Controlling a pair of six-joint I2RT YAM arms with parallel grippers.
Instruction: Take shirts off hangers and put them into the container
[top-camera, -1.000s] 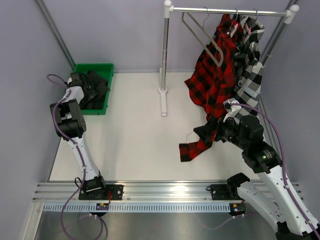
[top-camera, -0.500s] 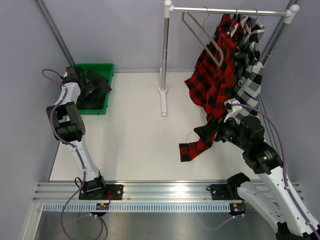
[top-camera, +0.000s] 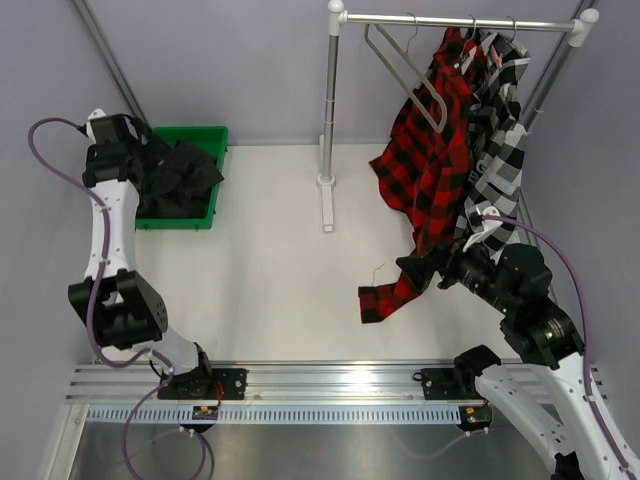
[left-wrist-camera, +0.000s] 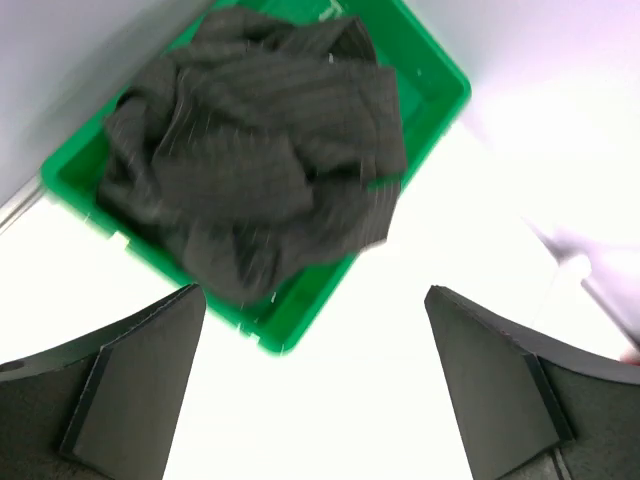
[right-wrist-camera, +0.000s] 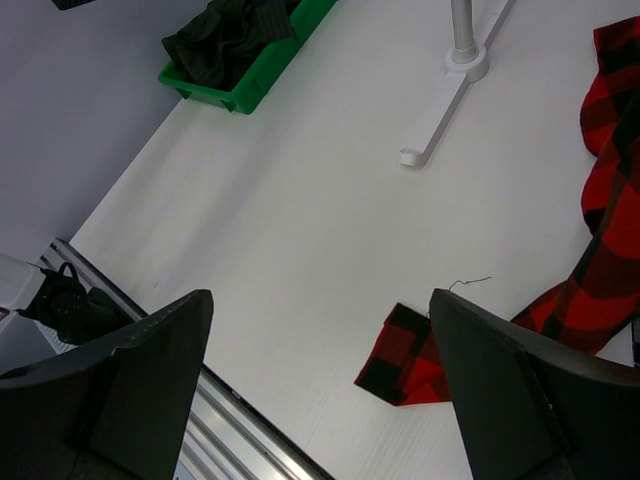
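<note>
The dark charcoal shirt lies bunched in the green container, spilling a little over one rim. In the left wrist view the shirt and container lie below my left gripper, which hangs open and empty. The red-and-black plaid shirt hangs from the rail, its cuff on the table. Behind it hangs the black-and-white plaid shirt. A bare hanger hangs to their left. My right gripper stands open and empty near the red cuff.
The clothes rail crosses the back right on a metal post with a white foot lying on the table. Purple walls close in left and right. A metal rail runs along the near edge.
My left gripper has opened wider and lifted up and back from the container, leaving the charcoal shirt in it. The right arm has shifted slightly to the right.
</note>
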